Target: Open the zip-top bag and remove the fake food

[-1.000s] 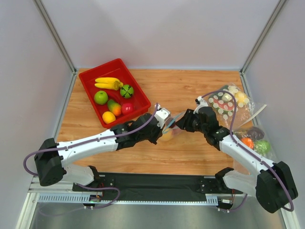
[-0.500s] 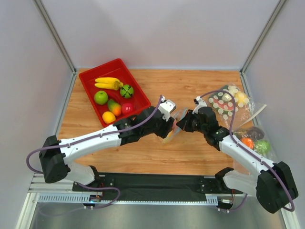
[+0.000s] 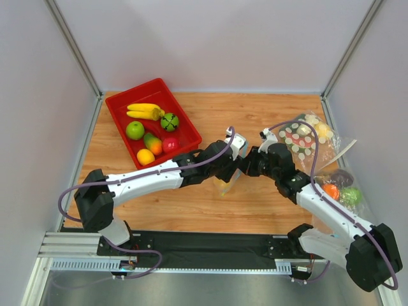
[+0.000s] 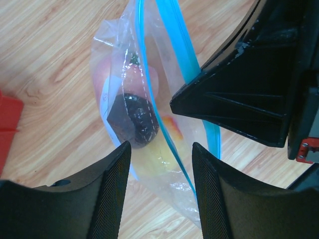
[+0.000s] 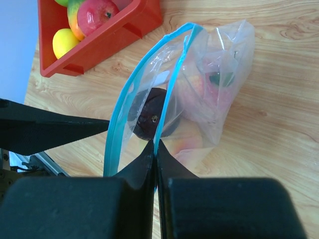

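Shifted a little toward 3 o'clock since 1 second ago, the zip-top bag (image 5: 187, 74) sits near the middle of the worktop (image 3: 255, 115), and the left arm has stretched further after it. I cannot tell if its bottom touches the wood. Its mouth stands open: the 2 halves of the light blue zip strip (image 5: 117, 129) are apart. Inside is the fake food (image 5: 149, 118), 3 round fruits: 1 dark purple, 1 pink-red, 1 yellow-orange. The right end effector (image 5: 154, 149) is closed tight on 1 half of the strip. The left end effector (image 4: 160, 152) has its jaws wide apart and grips nothing; the other half of the strip runs between them. A red tray (image 5: 104, 42) with fruits lies at 10 o'clock, and a crinkly bag (image 3: 299, 140) at 3 o'clock.
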You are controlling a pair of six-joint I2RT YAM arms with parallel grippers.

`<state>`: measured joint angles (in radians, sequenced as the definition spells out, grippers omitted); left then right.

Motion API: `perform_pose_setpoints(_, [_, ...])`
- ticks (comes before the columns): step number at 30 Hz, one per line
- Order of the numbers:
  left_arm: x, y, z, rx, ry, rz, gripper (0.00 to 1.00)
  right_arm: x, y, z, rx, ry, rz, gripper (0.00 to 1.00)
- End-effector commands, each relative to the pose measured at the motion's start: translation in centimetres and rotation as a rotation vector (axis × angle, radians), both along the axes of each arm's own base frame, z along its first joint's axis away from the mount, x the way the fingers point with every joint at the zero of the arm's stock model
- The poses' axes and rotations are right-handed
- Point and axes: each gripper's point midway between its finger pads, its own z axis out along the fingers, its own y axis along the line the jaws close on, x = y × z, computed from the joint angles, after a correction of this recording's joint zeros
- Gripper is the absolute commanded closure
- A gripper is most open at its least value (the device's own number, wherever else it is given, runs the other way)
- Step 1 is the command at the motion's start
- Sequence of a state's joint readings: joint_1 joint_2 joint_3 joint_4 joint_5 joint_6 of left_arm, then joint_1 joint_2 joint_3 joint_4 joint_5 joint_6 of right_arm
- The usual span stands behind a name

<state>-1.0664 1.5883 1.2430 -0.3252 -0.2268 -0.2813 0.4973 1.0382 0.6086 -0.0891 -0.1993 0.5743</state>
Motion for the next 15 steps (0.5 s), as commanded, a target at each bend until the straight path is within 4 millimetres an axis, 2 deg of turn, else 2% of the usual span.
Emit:
perform_pose_setpoints(1, [0.8, -0.4, 1.7, -0.015, -0.042, 0.014, 0.41, 0.2, 0.4, 2.0, 0.012, -0.067, 0.028, 1.00])
perform_pose_setpoints(4, [1.1, -0.1, 1.1, 0.019, -0.036, 0.031, 0.46, 0.2, 0.3, 2.3, -0.001, -0.072, 0.033, 1.00])
perform_pose_setpoints(5, [1.2, 0.1, 0.5, 0.037, -0.028, 0.036, 0.63, 0.2, 0.3, 2.3, -0.004, -0.071, 0.036, 1.00])
perform_pose_setpoints(7, [1.5, 0.5, 0.3, 0.041, -0.021, 0.055, 0.84, 0.1, 0.2, 2.5, -0.016, -0.072, 0.038, 1.00])
perform_pose_setpoints(8, [1.6, 0.7, 0.3, 0.035, -0.008, 0.066, 0.98, 0.2, 0.1, 2.6, -0.025, -0.077, 0.040, 1.00])
perform_pose_setpoints(15, [2.7, 3.6, 0.6, -0.042, 0.042, 0.150, 1.00, 0.2, -0.6, 3.4, -0.095, -0.088, 0.046, 1.00])
